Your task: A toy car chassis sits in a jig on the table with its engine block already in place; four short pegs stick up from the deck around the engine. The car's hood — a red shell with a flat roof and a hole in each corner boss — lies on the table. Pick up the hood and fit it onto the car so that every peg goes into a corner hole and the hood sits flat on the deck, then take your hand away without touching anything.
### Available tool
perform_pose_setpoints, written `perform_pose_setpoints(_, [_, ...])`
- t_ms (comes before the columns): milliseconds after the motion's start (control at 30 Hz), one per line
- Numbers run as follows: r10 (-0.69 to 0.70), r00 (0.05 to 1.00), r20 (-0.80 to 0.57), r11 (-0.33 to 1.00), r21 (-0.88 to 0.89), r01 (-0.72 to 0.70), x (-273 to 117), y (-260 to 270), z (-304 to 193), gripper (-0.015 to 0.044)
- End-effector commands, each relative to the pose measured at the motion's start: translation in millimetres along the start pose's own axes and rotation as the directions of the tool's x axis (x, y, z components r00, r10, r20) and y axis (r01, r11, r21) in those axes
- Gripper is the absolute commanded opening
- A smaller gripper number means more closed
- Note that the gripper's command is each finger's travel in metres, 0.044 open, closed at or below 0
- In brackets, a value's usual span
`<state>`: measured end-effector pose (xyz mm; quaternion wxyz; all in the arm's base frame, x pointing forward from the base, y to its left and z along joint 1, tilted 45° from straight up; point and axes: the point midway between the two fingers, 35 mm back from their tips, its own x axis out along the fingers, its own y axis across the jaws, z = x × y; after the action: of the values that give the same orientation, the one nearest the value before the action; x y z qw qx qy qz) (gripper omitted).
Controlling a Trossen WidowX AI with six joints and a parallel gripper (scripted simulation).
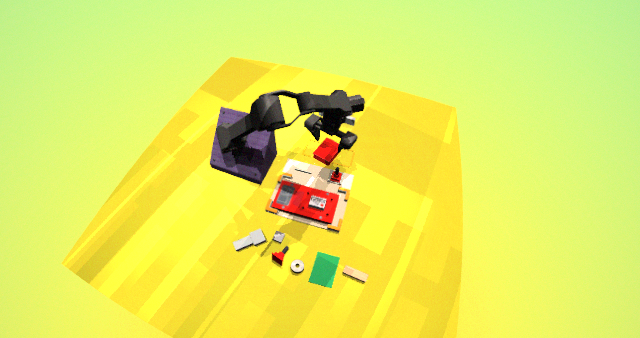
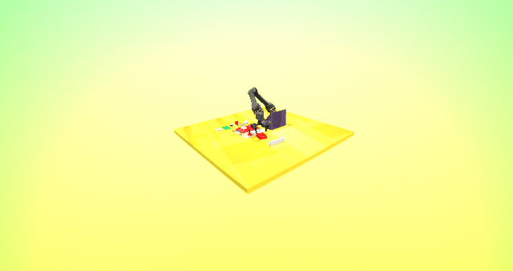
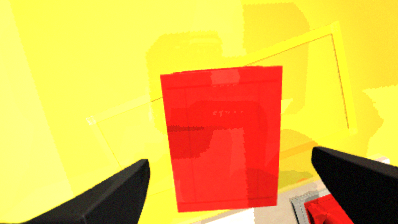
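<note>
The red hood [image 1: 326, 151] [image 2: 261, 135] [image 3: 225, 100] lies roof up on the table inside a thin yellow outline, behind the jig [image 1: 320, 172]. Its corner holes cannot be made out. My gripper [image 1: 330, 143] [image 3: 230, 156] is open and empty above the hood. In the wrist view the hood shows upright in the gap between the two black fingers, with space on both sides. The red chassis [image 1: 327, 216] [image 2: 242, 131] sits in the jig with the pale engine block [image 1: 317, 202] on its deck. Small dark pegs show around the block.
A red piece with a black knob [image 1: 336, 177] stands on the jig's board near the hood. A white ridged bar [image 2: 277, 141] lies beyond the hood. In front of the chassis lie a green plate [image 1: 324, 270], a white ring [image 1: 297, 266], a beige block [image 1: 355, 274] and grey pieces [image 1: 257, 236].
</note>
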<state>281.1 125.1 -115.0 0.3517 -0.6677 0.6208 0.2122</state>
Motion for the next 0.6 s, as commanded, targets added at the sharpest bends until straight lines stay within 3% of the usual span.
perform_pose_setpoints(0, [-0.003, 1.000, -0.004, 1.000, -0.006, 0.003, 3.2, 0.1, -0.5, 0.0440])
perform_pose_setpoints(567, [-0.004, 1.000, -0.005, 1.000, -0.006, 0.003, 13.6, 0.9, -1.0, 0.0440])
